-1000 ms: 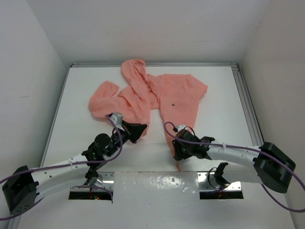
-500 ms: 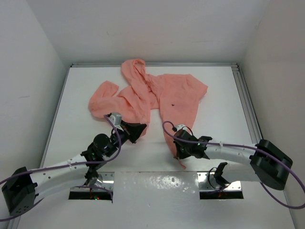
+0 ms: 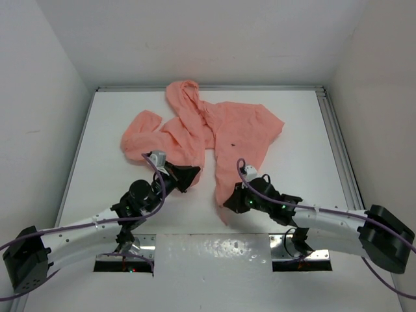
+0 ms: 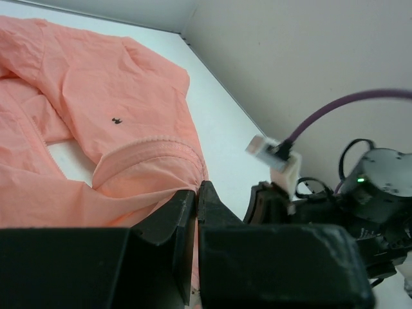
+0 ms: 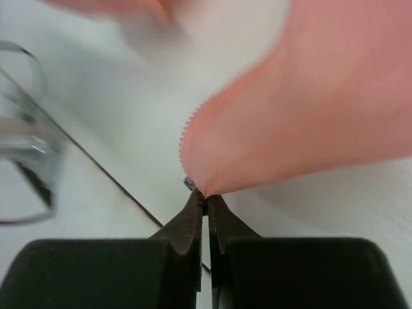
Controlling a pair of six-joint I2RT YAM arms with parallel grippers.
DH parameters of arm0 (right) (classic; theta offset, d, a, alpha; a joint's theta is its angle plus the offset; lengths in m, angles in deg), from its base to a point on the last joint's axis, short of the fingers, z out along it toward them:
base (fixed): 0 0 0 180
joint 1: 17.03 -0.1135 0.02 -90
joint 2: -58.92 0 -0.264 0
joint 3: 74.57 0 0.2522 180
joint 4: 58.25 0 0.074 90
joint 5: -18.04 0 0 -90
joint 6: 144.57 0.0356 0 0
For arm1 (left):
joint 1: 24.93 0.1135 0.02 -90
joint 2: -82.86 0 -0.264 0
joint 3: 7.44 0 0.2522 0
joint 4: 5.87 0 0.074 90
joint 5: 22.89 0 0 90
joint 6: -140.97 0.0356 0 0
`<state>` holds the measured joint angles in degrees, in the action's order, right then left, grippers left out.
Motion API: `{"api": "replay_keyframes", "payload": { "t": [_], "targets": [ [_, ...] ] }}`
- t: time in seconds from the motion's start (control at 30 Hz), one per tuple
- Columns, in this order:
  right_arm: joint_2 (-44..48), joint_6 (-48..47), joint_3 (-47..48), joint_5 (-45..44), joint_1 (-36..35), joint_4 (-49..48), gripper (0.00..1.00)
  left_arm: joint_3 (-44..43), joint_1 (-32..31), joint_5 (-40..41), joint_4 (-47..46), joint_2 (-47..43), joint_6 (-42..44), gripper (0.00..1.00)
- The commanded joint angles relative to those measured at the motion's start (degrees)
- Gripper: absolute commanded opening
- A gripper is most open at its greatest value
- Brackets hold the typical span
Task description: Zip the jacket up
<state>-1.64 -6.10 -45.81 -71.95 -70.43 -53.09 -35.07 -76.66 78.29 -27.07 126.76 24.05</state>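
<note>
The salmon-pink jacket lies open on the white table, hood toward the back wall. My left gripper is shut on the hem of its left front panel; in the left wrist view the fabric bunches at the closed tips of the left gripper. My right gripper is shut on the bottom corner of the right front panel. In the right wrist view the right gripper pinches that corner of the jacket, with zipper teeth along the edge and a small metal piece at the tips.
White walls enclose the table on three sides. A metal rail runs along the right edge. A shiny plate lies between the arm bases. The right arm's wrist shows close by in the left wrist view.
My right gripper has moved left and slightly forward, dragging the jacket's lower right corner toward the left gripper. The left gripper has stayed almost still.
</note>
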Motion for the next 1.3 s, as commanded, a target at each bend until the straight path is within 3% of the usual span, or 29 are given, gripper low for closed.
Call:
{"api": "replay_keyframes", "payload": {
  "t": [0.0, 0.2, 0.33, 0.77, 1.27],
  "targets": [
    [3.1, 5.4, -2.3, -3.9, -0.3, -24.9, 0.00, -3.5, 0.3, 1.3, -0.1, -1.1, -2.1, 0.00],
    [2.0, 7.7, -6.9, -11.3, -0.3, -49.6, 0.00, -3.2, 0.3, 4.1, 0.5, -4.2, -4.5, 0.00],
    [1.9, 8.0, -8.1, -12.8, -0.3, -55.1, 0.00, -2.1, 0.3, 2.3, -1.6, -3.9, -5.3, 0.00],
    [-1.8, 11.6, -8.9, -11.1, -0.4, -68.0, 0.00, -1.4, 0.3, -1.6, -11.3, 2.8, -7.9, 0.00],
    [-2.0, 11.6, -7.4, -9.9, -0.3, -65.8, 0.00, -1.2, 0.3, -4.1, -14.3, 5.1, -8.2, 0.00]
  ]
}}
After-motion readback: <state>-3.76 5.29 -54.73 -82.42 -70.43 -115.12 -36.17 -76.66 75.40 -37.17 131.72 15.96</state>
